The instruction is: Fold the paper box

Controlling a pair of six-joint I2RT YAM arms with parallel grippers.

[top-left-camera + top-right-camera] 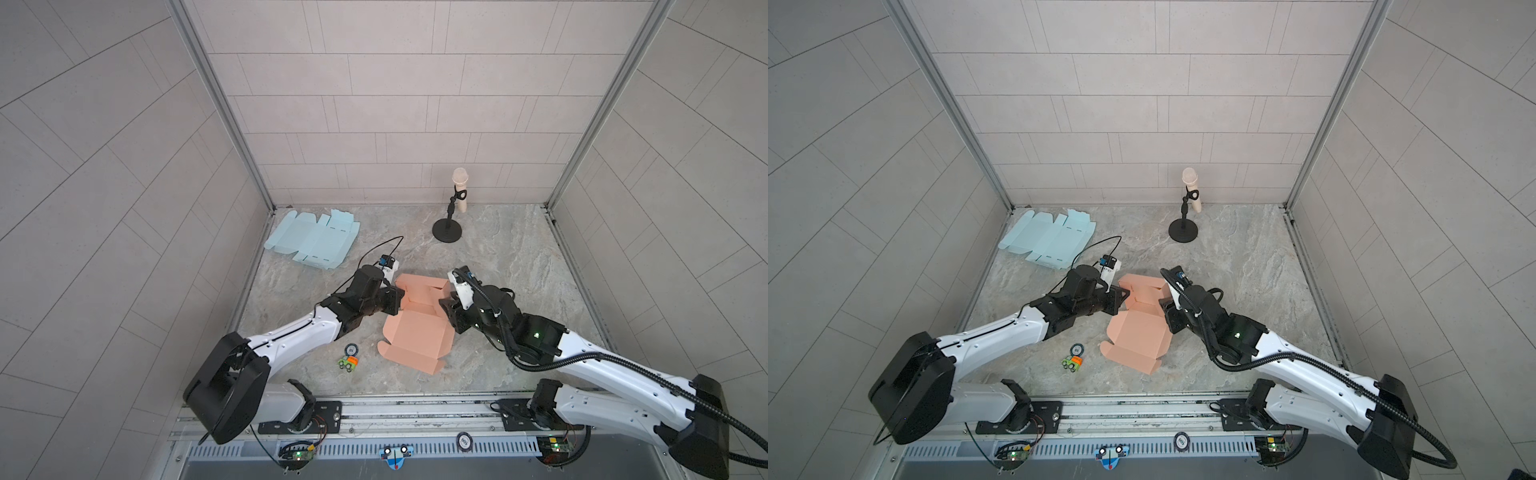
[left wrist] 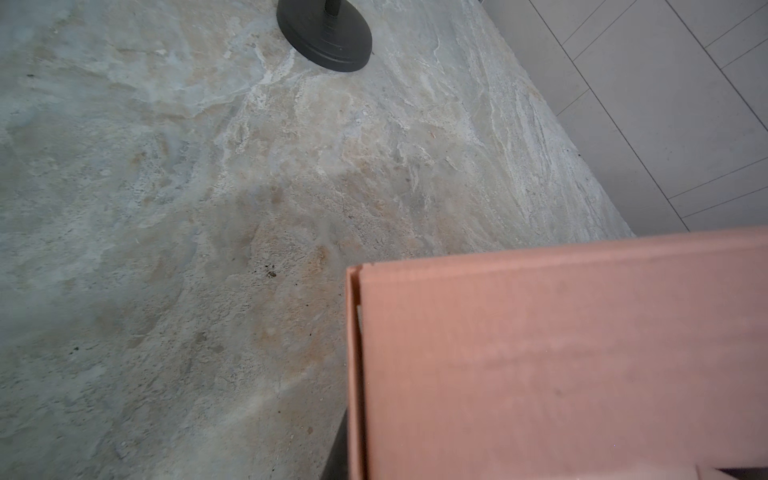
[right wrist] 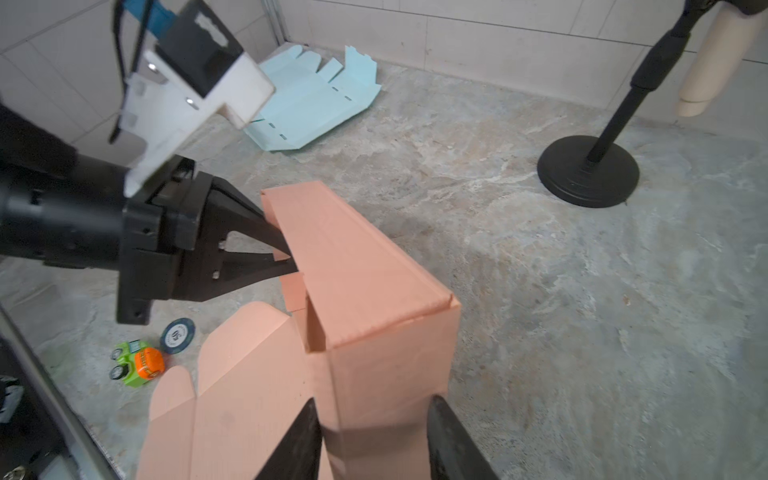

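Salmon paper box (image 1: 415, 332) sits half-built in the middle of the worktop (image 1: 511, 257). My left pincer (image 3: 284, 259) is pinched tight on its side; my right pincer (image 3: 374, 436) straddles one end, half-spread, and I cannot tell if it grips. An uneven pull could tear or flatten it.

The far right of the surface (image 1: 532, 257) is bare, and so is the strip between the half-folded peach box (image 1: 415, 336) and the microphone stand (image 1: 447, 232) behind it. A flat blue box blank (image 1: 311, 241) fills the far left corner. A toy car (image 1: 348, 363) and poker chip (image 1: 351, 349) lie near the box's front left.
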